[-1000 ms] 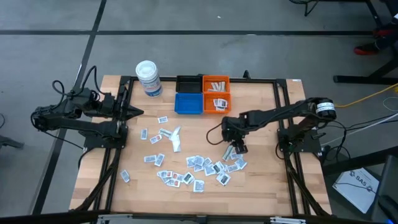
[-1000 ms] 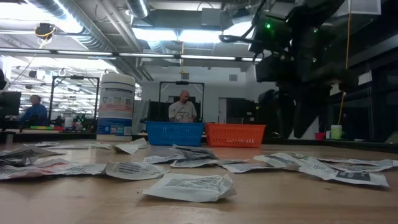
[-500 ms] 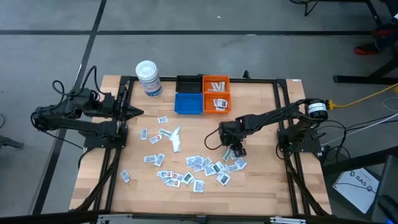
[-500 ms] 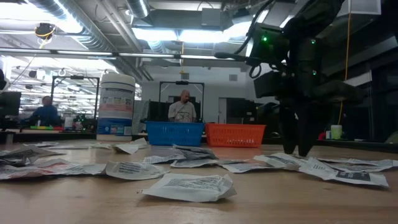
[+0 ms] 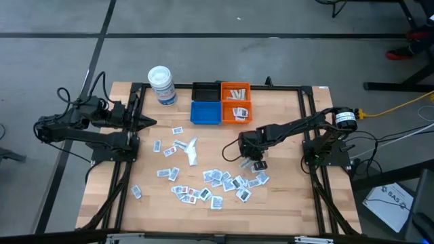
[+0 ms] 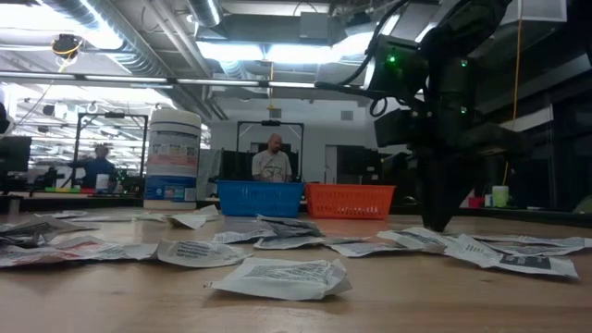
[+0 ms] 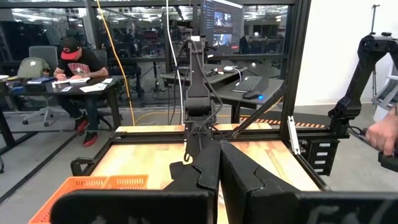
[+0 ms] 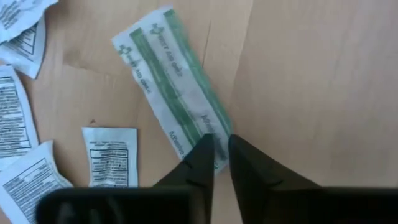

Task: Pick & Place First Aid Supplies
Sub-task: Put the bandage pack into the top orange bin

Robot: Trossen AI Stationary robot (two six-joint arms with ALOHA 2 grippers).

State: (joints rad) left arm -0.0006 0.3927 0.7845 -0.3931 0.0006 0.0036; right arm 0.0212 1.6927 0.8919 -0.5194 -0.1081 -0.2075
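Wooden desk (image 5: 285, 203) in a lab, bins at 12 o'clock, sachets (image 5: 217, 181) scattered across the middle and toward 6. Right end effector (image 5: 257, 163) is down at the 3 o'clock edge of the pile, fingers nearly together, pinching the end of a green-striped strip (image 8: 177, 87) lying flat on the wood. Best lift straight up (thin edge grip, could slip), then carry to the orange bin (image 5: 235, 112). Left end effector (image 5: 150, 123) is parked at 9, pressed together.
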